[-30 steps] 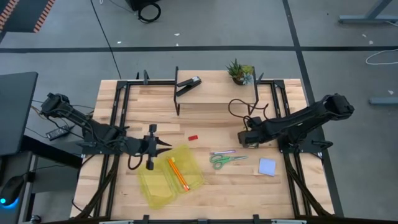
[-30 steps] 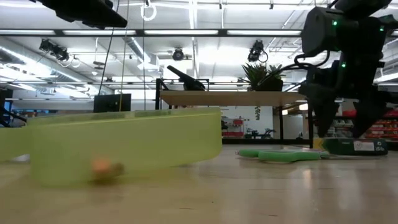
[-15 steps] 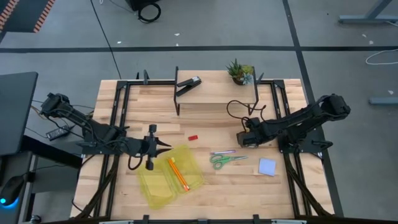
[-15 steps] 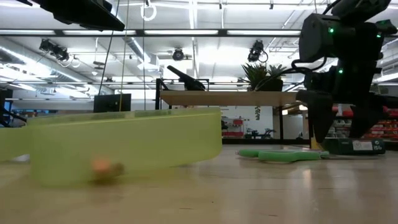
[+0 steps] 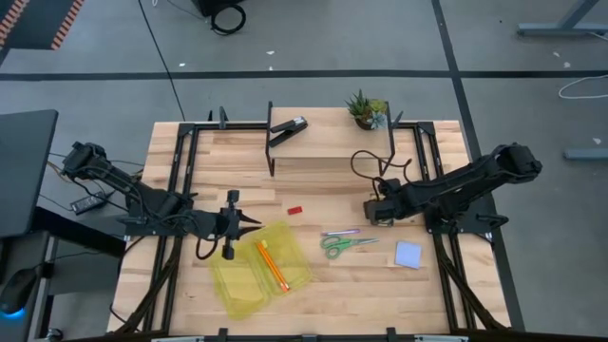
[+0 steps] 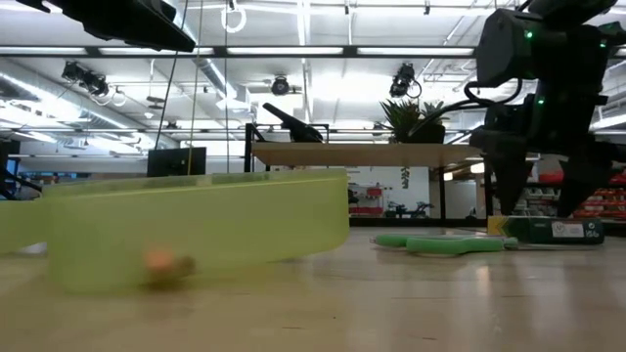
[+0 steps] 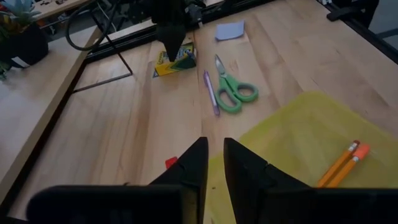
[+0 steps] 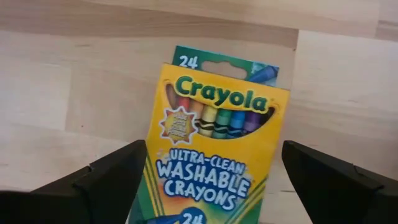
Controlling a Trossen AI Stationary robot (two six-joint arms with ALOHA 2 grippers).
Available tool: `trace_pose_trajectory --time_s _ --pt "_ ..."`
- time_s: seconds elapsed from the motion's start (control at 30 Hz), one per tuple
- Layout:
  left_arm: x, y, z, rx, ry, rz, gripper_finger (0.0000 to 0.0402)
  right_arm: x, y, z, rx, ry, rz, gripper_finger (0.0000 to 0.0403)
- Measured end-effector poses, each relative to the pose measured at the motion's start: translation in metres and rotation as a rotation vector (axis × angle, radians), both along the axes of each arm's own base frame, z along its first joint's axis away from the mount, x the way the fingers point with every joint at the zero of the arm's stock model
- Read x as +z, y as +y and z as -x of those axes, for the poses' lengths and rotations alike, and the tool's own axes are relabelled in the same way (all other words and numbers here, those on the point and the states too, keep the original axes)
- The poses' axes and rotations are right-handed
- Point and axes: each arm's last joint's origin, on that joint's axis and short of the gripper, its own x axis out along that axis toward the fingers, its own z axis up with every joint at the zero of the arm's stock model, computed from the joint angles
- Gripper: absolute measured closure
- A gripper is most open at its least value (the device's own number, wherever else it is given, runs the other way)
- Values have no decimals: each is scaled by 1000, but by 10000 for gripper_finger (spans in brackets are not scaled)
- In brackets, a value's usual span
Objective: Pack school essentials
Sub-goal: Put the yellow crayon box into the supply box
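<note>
At the table's near edge, about seven o'clock from its centre, the yellow pouch (image 5: 261, 272) lies open with two orange pencils (image 5: 273, 265) already inside. The left gripper (image 5: 255, 224) hovers high above its far rim, fingers nearly together on nothing I can see. Toward four o'clock lie the green-handled scissors (image 5: 346, 245), the purple pen (image 5: 340, 232) and the pale blue notepad (image 5: 408, 255). The red eraser (image 5: 294, 209) sits near centre. At three o'clock the right gripper (image 5: 373, 209) hangs spread wide over the crayon box (image 8: 214, 146), poised to grasp; from overhead the box is mostly hidden.
</note>
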Motion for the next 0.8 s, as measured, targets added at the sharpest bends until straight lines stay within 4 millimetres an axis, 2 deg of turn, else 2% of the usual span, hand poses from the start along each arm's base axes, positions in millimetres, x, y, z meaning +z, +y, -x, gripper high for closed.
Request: trace_pose_trajectory --time_s 0.37,0.8 --pt "0 0 0 0 3 -2 343 -17 2 -14 54 22 15 19" --pt "0 0 0 -2 6 -8 346 -19 1 -17 231 66 33 10"
